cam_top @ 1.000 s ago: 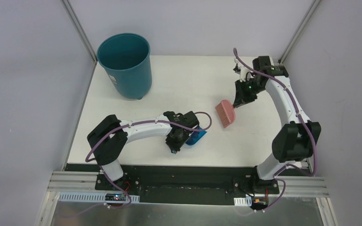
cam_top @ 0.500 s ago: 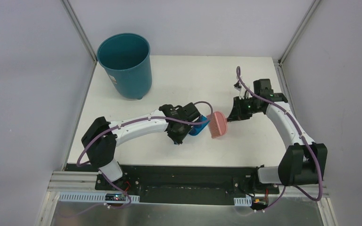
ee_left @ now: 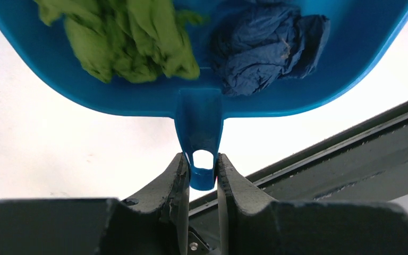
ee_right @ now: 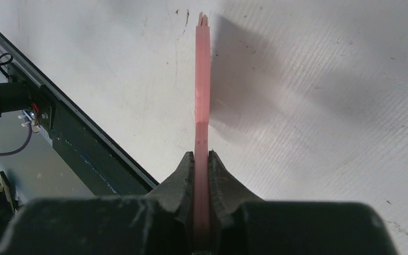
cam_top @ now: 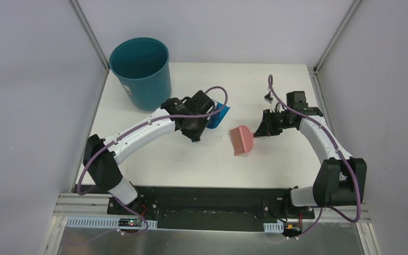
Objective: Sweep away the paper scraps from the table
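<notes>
Blue dustpan [ee_left: 319, 79] of paper scraps [ee_left: 133, 42] clamped in left gripper [ee_left: 202, 171] — right gripper [ee_right: 202, 159] apparently pinches pink brush [ee_right: 202, 79]

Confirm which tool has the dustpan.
The left tool, shut on the blue dustpan by its handle; the right tool grips the pink brush.

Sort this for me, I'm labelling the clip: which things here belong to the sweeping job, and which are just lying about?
In the job:
paper scraps, green and dark blue, in the dustpan
left gripper holding the dustpan
brush in the right gripper
bin
table

Lying about:
none that I can see
</notes>
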You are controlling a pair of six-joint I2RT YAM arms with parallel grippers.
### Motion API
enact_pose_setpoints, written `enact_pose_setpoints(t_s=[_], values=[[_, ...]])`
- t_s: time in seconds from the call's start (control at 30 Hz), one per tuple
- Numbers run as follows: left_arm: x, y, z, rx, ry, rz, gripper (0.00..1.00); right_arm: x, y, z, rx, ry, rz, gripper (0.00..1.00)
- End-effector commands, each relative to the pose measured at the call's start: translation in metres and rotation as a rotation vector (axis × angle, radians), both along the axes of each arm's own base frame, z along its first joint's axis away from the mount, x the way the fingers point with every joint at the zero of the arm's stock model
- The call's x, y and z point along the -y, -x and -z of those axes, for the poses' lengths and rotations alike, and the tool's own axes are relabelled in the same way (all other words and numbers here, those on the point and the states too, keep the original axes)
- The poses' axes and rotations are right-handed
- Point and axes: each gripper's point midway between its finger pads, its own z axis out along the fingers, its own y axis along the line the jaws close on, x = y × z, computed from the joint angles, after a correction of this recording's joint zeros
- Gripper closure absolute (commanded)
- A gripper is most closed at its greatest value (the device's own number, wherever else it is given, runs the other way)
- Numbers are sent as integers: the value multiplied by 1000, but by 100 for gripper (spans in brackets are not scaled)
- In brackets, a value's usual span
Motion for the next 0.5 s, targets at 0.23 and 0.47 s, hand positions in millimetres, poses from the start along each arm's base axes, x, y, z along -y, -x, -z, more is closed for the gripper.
enact_pose_setpoints(t_s=[0.23, 0.47], values=[[-26, -66, -92, 179, 125, -95, 100, -4, -4, -13, 62, -46, -26, 100], [-38, -92, -138, 257, 236, -168, 100, -2, -5, -10, 62, -31, -30, 100]])
